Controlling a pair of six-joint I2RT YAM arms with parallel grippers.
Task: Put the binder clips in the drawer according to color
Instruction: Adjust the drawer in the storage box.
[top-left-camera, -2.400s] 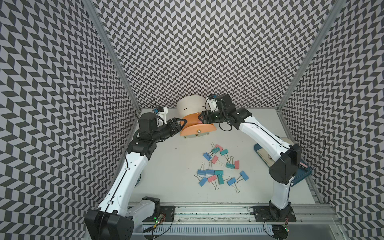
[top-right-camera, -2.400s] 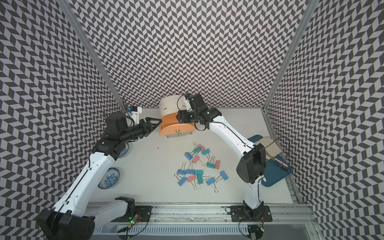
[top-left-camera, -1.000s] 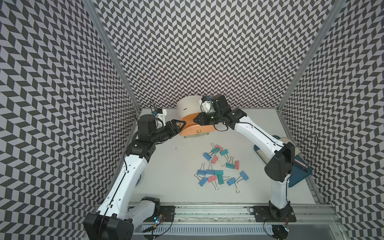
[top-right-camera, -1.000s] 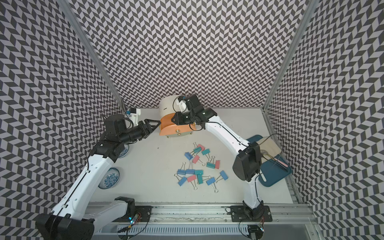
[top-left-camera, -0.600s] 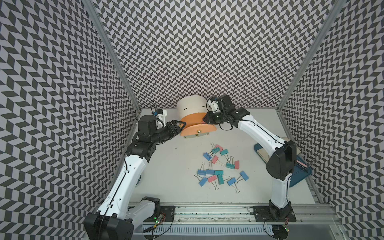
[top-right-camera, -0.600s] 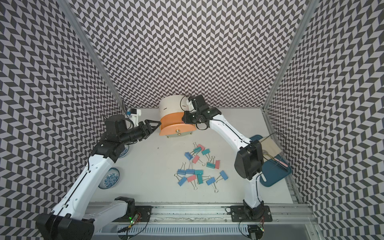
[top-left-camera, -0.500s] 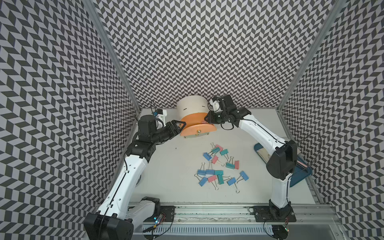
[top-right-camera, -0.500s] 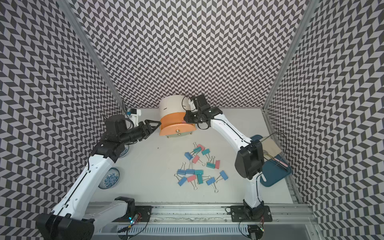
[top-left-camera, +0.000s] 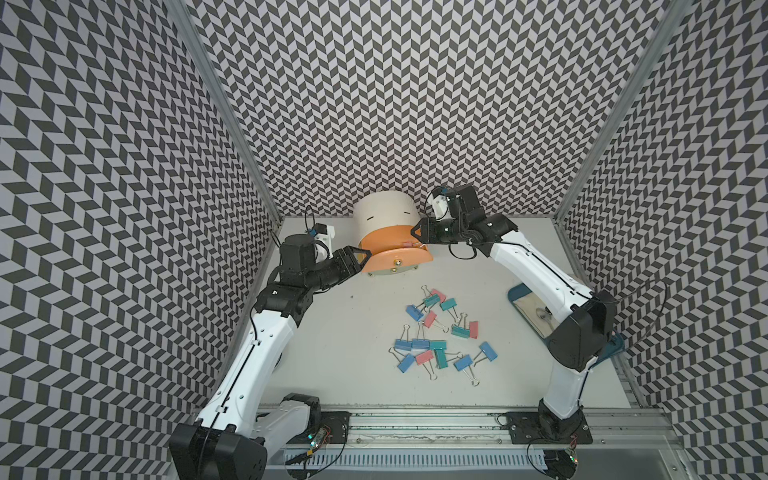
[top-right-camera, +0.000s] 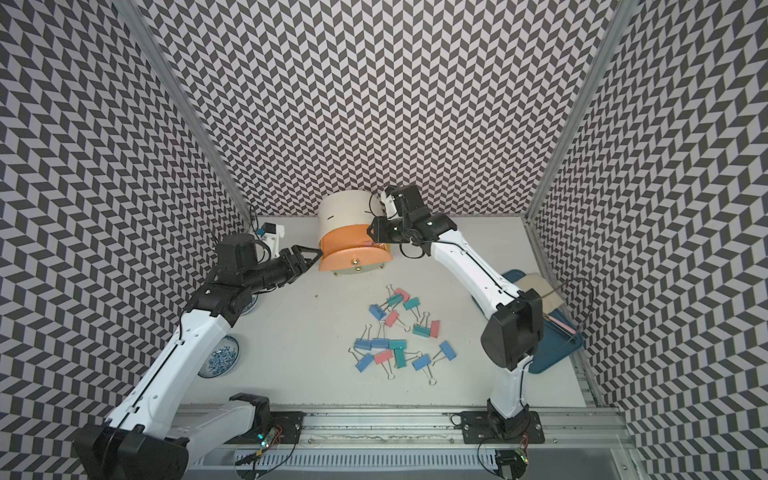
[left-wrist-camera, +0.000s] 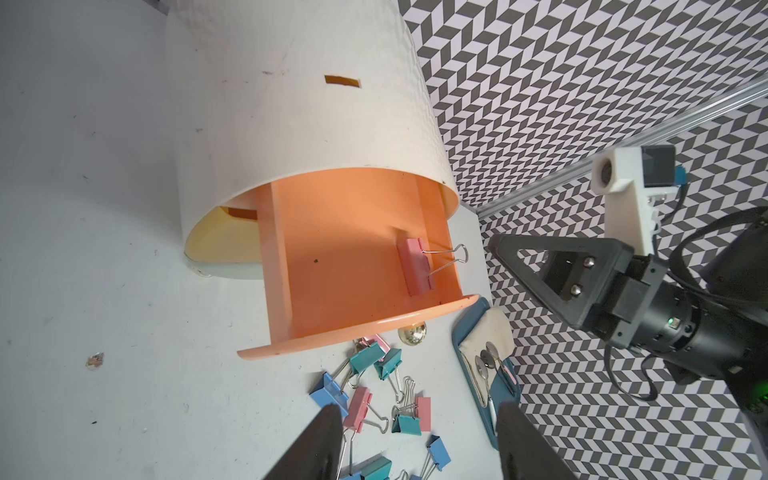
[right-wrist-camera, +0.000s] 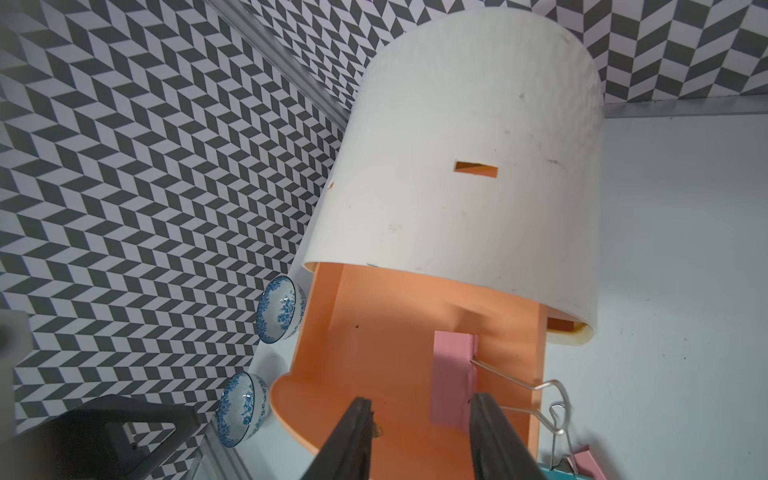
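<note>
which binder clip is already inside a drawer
The pink clip lying in the pulled-out peach drawer. The other clips lie loose on the table in front of the cabinet.

Parted: left fingers (left-wrist-camera: 316, 446), right fingers (right-wrist-camera: 350, 442) (both empty)

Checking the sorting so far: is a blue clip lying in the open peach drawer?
No, the only clip in the peach drawer is a pink binder clip with silver wire handles.

Your top views look down from high front (whole table (top-left-camera: 353, 332)); wrist views sit close, facing across shared peach drawer (left-wrist-camera: 353, 257).
</note>
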